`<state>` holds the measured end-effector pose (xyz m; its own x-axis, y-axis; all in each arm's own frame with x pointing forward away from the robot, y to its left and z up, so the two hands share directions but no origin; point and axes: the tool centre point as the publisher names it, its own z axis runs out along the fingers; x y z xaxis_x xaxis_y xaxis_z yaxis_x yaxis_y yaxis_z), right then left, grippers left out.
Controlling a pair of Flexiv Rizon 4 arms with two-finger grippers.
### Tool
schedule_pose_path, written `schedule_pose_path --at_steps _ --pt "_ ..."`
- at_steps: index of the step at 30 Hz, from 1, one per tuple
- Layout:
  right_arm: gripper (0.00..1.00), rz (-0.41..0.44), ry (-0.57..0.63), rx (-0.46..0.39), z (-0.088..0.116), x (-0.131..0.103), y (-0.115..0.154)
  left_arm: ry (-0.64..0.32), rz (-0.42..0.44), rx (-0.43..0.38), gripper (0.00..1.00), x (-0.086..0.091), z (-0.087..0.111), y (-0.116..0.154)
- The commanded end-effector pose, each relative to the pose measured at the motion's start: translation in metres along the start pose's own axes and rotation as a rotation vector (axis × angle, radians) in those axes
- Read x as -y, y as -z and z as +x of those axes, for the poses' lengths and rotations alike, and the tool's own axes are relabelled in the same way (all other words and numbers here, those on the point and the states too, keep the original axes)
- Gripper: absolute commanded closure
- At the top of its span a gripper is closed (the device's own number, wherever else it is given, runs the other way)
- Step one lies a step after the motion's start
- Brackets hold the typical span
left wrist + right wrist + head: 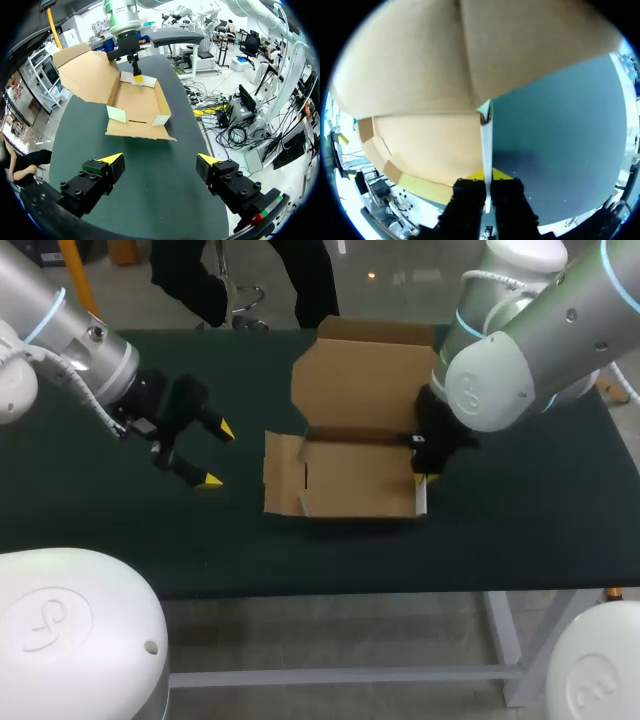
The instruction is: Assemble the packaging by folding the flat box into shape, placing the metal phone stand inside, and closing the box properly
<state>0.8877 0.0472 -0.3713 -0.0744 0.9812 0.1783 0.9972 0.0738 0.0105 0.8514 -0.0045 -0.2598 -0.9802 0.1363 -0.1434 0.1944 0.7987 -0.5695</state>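
The brown cardboard box [355,475] lies half folded mid-table, its lid [365,380] standing up at the back and one side flap [283,473] spread flat to the left. My right gripper [425,476] is shut on the box's right side wall [486,142], whose thin edge runs up between the yellow tips [486,176]. My left gripper [218,455] hovers open to the left of the box, holding nothing. From the left wrist, the box [137,102] lies ahead of the open gripper [160,162], with the right gripper [137,75] on its far wall. No phone stand is in view.
Dark green table cloth [120,530] surrounds the box, with bare room to the left and right of it. The table's front edge [330,590] runs close below the box.
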Motion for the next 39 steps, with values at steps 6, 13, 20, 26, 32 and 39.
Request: schedule_pose_path --at_steps 6,13,20,26,32,39 --pt "1.0 0.007 -0.001 0.02 0.002 -0.001 0.001 0.001 -0.005 -0.005 0.0 0.0 -0.001 0.001" --pt "1.0 0.193 -0.019 -0.003 0.001 -0.006 -0.012 0.001 -0.005 -0.005 0.0 0.0 -0.001 0.001" --pt "1.0 0.289 -0.058 0.051 0.003 -0.001 -0.01 0.001 -0.005 -0.005 0.0 0.0 -0.001 0.001" --pt "1.0 0.337 -0.066 0.099 0.009 0.008 -0.013 0.001 -0.005 -0.005 0.0 0.0 -0.001 0.001" --pt "1.0 0.375 -0.078 0.116 0.01 0.019 -0.024 0.001 -0.005 -0.005 0.0 0.0 -0.001 0.001" --pt "1.0 0.425 -0.07 0.1 0.009 0.022 -0.032 0.001 -0.005 -0.005 0.0 0.0 -0.001 0.001"
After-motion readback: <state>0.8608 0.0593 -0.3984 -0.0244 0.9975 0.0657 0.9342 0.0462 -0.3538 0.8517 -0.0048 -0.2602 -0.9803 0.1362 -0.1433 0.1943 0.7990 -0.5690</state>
